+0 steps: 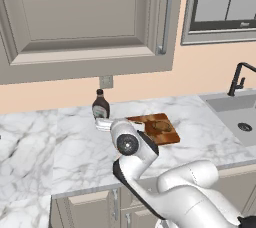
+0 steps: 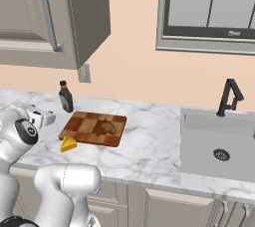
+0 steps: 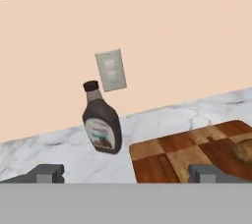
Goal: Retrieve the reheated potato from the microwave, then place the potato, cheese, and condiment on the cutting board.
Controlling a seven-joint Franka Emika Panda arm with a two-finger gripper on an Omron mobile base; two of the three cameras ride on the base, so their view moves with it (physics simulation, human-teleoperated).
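The potato (image 2: 105, 128) lies on the right part of the checkered cutting board (image 2: 82, 131), and in the hand view the potato (image 3: 243, 150) sits at the right edge. The yellow cheese (image 2: 68, 144) rests on the counter just off the board's front left corner. At the back by the wall the dark condiment (image 3: 101, 125) bottle stands upright, left of the cutting board (image 3: 187, 156). My gripper (image 3: 126, 174) is open and holds nothing, hovering low over the counter in front of the bottle and apart from it. The microwave is out of view.
A sink (image 2: 199, 146) with a black faucet (image 2: 229, 96) lies to the right in the marble counter. A wall outlet (image 3: 111, 70) is behind the bottle. A wall cabinet (image 1: 85, 17) hangs overhead, and a window (image 2: 209, 7) is above the sink.
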